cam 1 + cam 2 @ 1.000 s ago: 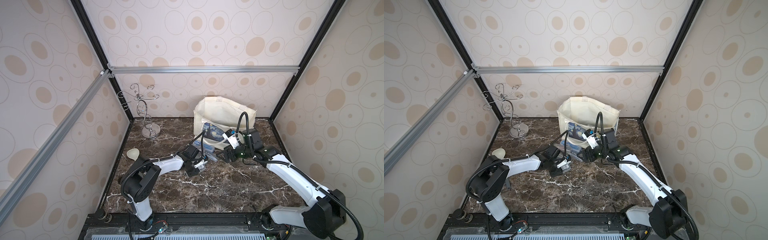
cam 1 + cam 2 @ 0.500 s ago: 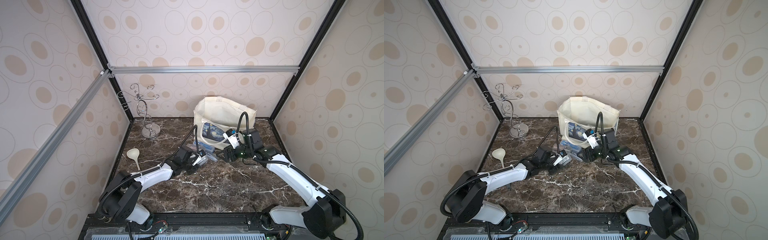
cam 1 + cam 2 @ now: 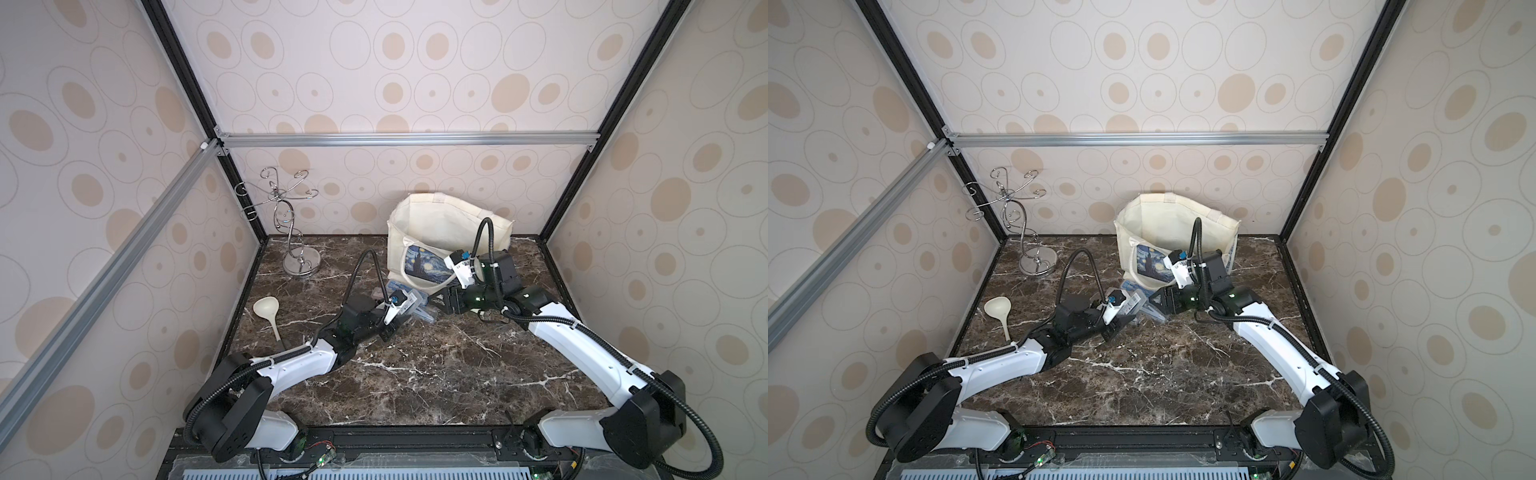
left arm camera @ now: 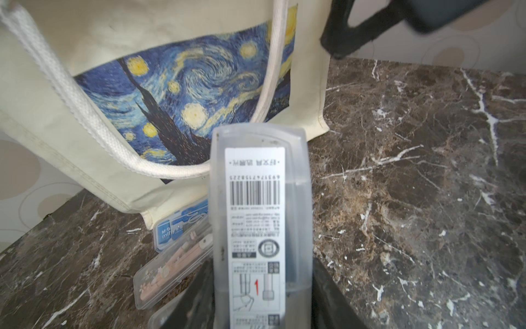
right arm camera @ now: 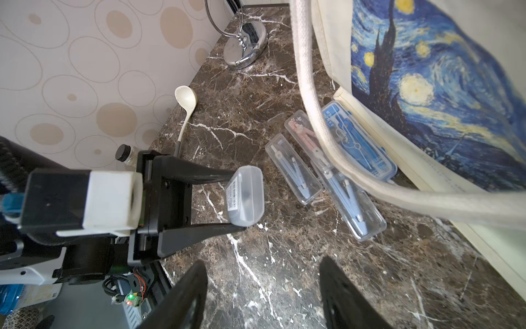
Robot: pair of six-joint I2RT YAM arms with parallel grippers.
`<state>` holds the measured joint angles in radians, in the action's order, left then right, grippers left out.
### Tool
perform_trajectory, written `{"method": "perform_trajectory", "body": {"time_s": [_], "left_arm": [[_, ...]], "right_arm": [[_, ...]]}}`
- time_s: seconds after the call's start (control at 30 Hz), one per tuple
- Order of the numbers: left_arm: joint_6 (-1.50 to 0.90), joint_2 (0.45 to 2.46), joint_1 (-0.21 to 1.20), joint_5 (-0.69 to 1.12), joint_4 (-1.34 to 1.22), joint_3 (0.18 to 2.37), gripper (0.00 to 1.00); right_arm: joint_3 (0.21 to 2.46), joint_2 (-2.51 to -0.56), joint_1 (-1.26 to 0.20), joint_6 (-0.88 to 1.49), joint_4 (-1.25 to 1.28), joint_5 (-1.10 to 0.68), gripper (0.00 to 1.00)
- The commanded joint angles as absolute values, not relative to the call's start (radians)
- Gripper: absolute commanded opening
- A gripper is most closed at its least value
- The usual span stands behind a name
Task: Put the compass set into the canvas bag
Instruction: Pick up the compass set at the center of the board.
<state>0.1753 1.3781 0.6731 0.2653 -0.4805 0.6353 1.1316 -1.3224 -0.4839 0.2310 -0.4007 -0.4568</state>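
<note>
The cream canvas bag [image 3: 440, 232] with its Starry Night print stands open at the back of the marble table. My left gripper [image 3: 401, 318] is shut on a grey translucent compass set case [image 4: 260, 213] with a barcode label, held off the table in front of the bag's print [image 4: 199, 85]. Several other compass set cases [image 5: 348, 199] lie on the marble at the bag's foot, among them a blue one [image 5: 358, 139] and a pink one [image 5: 306, 134]. My right gripper [image 5: 263, 263] hangs open and holds nothing, beside the bag's front corner. A white rope handle [image 5: 310, 114] droops over the cases.
A cream ladle [image 3: 268, 311] lies near the left wall. A chrome wire stand [image 3: 291, 224] rises at the back left corner. A small black-capped bottle [image 5: 125, 153] stands by the left wall behind my left arm. Walls enclose three sides.
My left arm has stretched forward and higher, carrying the grey case toward the bag, and the ladle now shows fully. The right arm has stayed where it was.
</note>
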Motion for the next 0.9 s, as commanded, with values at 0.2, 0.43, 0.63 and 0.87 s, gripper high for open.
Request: {"method": "perform_trajectory", "body": {"time_s": [0.2,0.43,0.63,0.87], "left_arm": [[0.118,1.344,0.689,0.287,-0.702,0.608,0.42],[0.118,1.331,0.692,0.281,-0.717,0.590,0.43],[0.118,1.331,0.691,0.272,-0.733,0.580,0.44],[0.117,1.335,0.691,0.265,-0.747,0.574,0.45]], "right_arm": [[1.271,-1.437,-0.575,0.274,-0.431,-0.343,0.59],[1.307,-1.490,-0.589,0.294,-0.408,-0.366,0.56],[1.312,-1.510,-0.589,0.325,-0.372,-0.419,0.42],[1.312,-1.520,-0.589,0.343,-0.357,-0.456,0.24]]}}
